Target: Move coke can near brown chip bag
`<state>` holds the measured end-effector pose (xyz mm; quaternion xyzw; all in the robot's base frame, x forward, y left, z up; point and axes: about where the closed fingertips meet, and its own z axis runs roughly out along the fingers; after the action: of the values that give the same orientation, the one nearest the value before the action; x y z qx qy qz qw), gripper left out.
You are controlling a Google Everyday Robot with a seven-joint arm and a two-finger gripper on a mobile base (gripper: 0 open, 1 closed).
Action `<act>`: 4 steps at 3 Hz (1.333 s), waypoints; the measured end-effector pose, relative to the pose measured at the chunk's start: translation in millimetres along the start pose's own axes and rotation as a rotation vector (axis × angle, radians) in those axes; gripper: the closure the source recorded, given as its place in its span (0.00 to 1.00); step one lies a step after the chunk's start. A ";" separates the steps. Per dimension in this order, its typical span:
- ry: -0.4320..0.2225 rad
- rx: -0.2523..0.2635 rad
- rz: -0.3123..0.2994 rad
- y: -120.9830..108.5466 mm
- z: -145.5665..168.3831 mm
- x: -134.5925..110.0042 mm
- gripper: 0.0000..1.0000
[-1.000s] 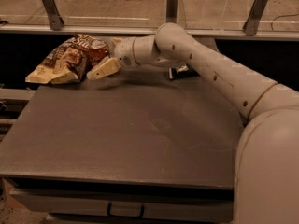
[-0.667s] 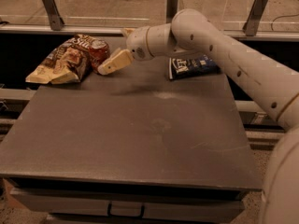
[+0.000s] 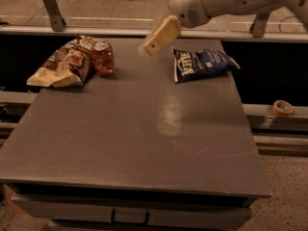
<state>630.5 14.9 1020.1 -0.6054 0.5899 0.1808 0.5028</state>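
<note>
**Can sits by bag – task looks about done**

Coke can (image 3: 102, 57) lies at approx 10 o'clock on the surface (image 3: 144, 138), touching the brown chip bag (image 3: 62, 67) on the bag's 3 o'clock side. Gripper (image 3: 160, 35) hangs in the air over the 12 o'clock edge, well apart from the can, w/ nothing visibly in it. Open or closed: fully open.

Dark blue chip bag (image 3: 202, 64) lies at 1 o'clock, just below-right of the gripper.

Step in hand, by my read: post-placement, can's set down where the task wants it. Next move, prob. just pull the arm clear, up and away toward 3 o'clock, w/o brushing the blue bag or nudging the can.
</note>
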 end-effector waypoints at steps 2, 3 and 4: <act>-0.026 -0.057 0.005 19.6 6.2 -5.5 0.00; -0.025 -0.029 -0.023 5.8 -13.6 16.6 0.00; 0.039 0.059 -0.104 -27.6 -63.4 27.2 0.00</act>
<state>638.0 -57.3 1036.1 -0.6236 0.5725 0.1253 0.5175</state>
